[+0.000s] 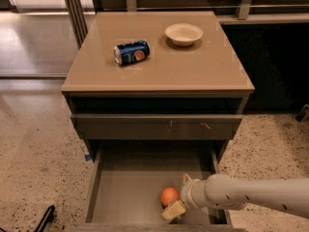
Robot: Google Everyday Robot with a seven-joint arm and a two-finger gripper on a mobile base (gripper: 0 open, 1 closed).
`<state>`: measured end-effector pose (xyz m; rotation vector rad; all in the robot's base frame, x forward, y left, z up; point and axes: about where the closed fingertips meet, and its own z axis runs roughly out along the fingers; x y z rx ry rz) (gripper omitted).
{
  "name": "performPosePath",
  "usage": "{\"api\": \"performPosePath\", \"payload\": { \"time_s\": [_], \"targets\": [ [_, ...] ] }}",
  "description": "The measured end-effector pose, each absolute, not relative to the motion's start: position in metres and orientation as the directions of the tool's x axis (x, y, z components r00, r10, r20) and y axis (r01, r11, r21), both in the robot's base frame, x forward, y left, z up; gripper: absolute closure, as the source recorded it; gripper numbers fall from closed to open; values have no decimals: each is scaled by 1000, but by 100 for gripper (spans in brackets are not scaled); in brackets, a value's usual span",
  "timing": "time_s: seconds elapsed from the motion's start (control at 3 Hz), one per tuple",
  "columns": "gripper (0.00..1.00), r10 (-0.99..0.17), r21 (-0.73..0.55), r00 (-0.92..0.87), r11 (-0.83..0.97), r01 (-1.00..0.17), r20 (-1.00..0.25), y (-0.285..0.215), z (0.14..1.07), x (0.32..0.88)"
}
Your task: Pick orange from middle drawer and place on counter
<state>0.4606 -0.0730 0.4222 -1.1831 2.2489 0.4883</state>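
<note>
The orange (169, 196) lies on the floor of the open middle drawer (125, 190), near its front right. My gripper (177, 195) reaches in from the right on a pale arm. It is open, with one finger behind the orange and one in front. The orange sits at the mouth of the gap, and I cannot tell if the fingers (173, 210) touch it. The tan counter (193, 66) tops the cabinet above.
A blue soda can (131, 52) lies on its side on the counter at the left. A pale bowl (183, 34) stands at the back right. A closed drawer front (154, 126) overhangs the open drawer. Speckled floor surrounds the cabinet.
</note>
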Motion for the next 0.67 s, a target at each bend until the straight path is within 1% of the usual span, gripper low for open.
{"api": "performPosePath", "payload": {
  "time_s": [0.67],
  "targets": [
    [0,-630,66,-480,564,-823,-611,-75,413,453]
  ]
}}
